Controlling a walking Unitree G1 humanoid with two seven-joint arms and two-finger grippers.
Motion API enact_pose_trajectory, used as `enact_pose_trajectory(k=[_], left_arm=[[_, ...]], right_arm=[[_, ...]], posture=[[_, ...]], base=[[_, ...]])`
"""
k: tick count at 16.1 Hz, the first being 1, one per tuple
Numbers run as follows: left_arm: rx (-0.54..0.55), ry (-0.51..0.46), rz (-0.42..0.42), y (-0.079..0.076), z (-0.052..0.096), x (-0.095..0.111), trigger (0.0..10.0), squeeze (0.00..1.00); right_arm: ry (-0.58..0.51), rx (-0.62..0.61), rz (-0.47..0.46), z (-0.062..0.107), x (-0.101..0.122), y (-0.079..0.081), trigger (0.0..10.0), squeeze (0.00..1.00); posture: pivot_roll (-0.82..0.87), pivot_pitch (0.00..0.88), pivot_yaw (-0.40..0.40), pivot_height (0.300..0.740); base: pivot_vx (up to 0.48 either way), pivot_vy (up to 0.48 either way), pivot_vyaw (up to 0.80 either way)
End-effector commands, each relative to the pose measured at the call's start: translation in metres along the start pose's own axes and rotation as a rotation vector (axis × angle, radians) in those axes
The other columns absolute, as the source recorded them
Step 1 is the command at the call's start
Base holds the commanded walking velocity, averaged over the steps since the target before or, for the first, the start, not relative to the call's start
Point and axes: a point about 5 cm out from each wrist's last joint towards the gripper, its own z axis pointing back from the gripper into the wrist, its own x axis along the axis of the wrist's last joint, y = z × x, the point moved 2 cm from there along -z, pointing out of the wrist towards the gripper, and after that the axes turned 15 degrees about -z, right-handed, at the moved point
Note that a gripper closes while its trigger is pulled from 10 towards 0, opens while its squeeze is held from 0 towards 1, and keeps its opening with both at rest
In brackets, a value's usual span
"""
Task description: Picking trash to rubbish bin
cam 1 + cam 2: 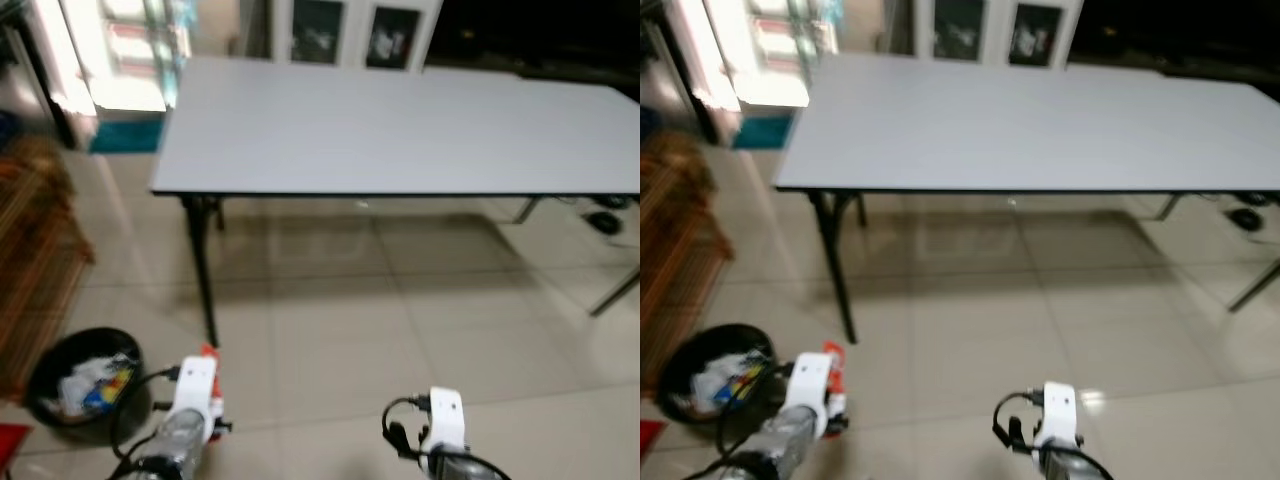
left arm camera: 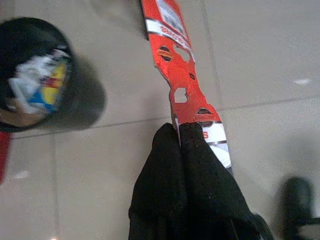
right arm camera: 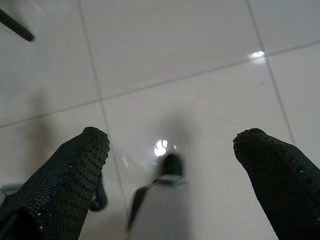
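My left gripper is shut on one end of a flat red cardboard wrapper with white labels and punched holes. The wrapper hangs above the tiled floor. In the head view its red tip pokes out past my left wrist, just right of the rubbish bin. The round black bin stands on the floor at my front left and holds white, blue and yellow trash. My right gripper is open over bare tiles, with nothing between its fingers.
A long grey folding table stands ahead, with its near left leg close to the bin. A woven brown piece of furniture is at the left. A dark object lies under the table's right end.
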Motion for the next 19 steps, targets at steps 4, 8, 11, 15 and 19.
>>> enact_pose_trajectory(k=[4,8,11,15,19], left_arm=[[-0.012,-0.015,0.009,-0.0093,-0.0002,0.0075,10.0,0.0],[-0.008,-0.016,0.013,-0.0087,-0.0003,0.0085,10.0,0.0],[-0.008,-0.018,0.014,-0.008,-0.0006,0.0104,10.0,0.0],[-0.006,-0.017,0.021,-0.0073,-0.0007,0.0116,10.0,0.0],[-0.007,-0.016,0.019,-0.0069,-0.0007,0.0111,10.0,0.0]], right_arm=[[-0.01,-0.021,-0.017,0.0015,0.0028,-0.0105,10.0,0.0],[-0.011,-0.018,-0.023,0.0013,0.0029,-0.0093,10.0,0.0],[-0.006,-0.017,-0.017,0.0011,0.0026,-0.0086,10.0,0.0],[-0.006,-0.014,0.001,0.0009,0.003,-0.0077,10.0,0.0],[-0.01,-0.011,-0.025,0.0009,0.0024,-0.0069,10.0,0.0]], posture=[[-0.05,0.044,-0.063,0.74],[-0.05,0.049,-0.062,0.74],[-0.05,0.056,-0.063,0.74],[-0.05,0.056,-0.063,0.74],[-0.05,0.06,-0.061,0.74]], base=[[0.0,0.279,0.0],[0.0,0.274,0.0],[0.0,0.268,0.0],[0.0,0.32,0.41],[0.0,0.367,0.15]])
